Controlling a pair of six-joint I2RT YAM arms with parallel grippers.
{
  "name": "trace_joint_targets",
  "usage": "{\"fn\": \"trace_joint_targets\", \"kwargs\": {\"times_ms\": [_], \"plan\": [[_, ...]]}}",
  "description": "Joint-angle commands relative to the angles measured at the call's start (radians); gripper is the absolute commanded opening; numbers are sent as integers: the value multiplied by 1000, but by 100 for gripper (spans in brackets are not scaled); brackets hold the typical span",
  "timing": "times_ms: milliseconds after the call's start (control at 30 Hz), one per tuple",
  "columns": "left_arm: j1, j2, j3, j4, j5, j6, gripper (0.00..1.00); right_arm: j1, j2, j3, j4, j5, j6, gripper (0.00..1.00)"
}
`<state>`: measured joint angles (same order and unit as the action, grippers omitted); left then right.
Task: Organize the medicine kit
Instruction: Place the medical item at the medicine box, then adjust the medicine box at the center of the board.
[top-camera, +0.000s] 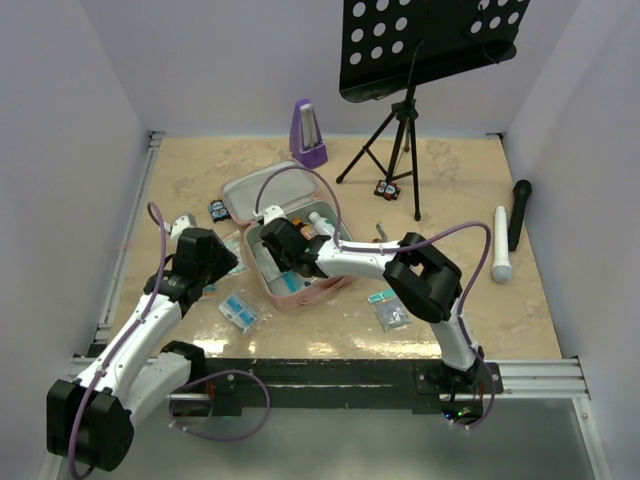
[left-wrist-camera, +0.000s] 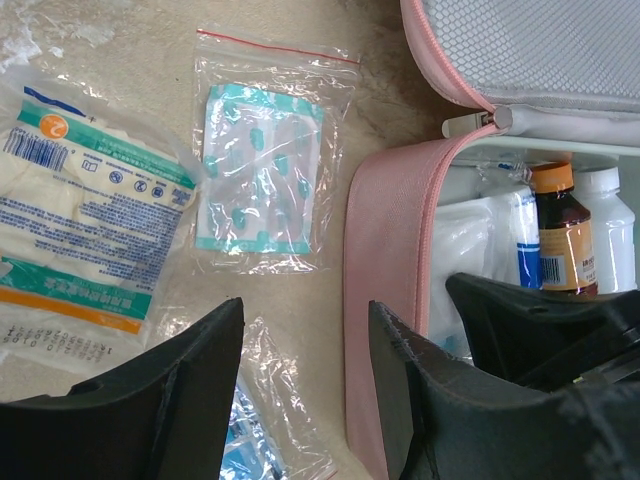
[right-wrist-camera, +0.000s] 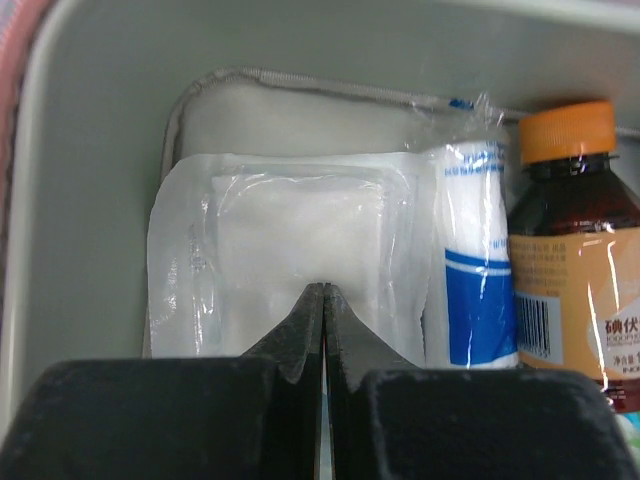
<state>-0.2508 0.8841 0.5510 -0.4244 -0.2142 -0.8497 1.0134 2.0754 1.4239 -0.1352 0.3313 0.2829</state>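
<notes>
Beige table (top-camera: 450, 170): medicine kit (top-camera: 245, 195) half-hidden by right hand (right-wrist-camera: 322, 292), pinched empty; left hand (left-wrist-camera: 306, 310) agape.

Pale lilac walls (top-camera: 60, 150) enclose a beige marbled tabletop (top-camera: 455, 190).

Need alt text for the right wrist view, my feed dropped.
The right gripper, shut, is inside the grey-lined medicine kit, its tips in front of a clear-wrapped white gauze packet. Right of the packet are a blue-banded bandage roll and a brown bottle with an orange cap.
</notes>
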Motion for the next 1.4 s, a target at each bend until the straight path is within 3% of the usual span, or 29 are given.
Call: {"fn": "trace_joint_targets", "kwargs": {"times_ms": [0,267,467,600,667,833,1067,1367], "plan": [[2,-5,-5,29,1,11,57,-4,26,70,-17,31,6,0],[2,-7,-3,24,-1,12,57,-22,55,102,-18,58,25,0],[2,0,9,21,4,11,57,-33,-10,81,8,29,22,0],[2,-7,13,19,-7,12,57,-27,-127,3,25,-20,30,37],[2,-5,13,27,-4,11,57,-22,-181,-28,17,-28,47,46],[2,6,13,41,6,14,57,-21,-354,-109,-18,-11,96,53],[2,-8,-3,71,30,5,57,-51,-507,-276,-202,255,323,54],[2,-13,-42,145,121,-23,56,-131,-755,-611,-247,147,627,61]]}}
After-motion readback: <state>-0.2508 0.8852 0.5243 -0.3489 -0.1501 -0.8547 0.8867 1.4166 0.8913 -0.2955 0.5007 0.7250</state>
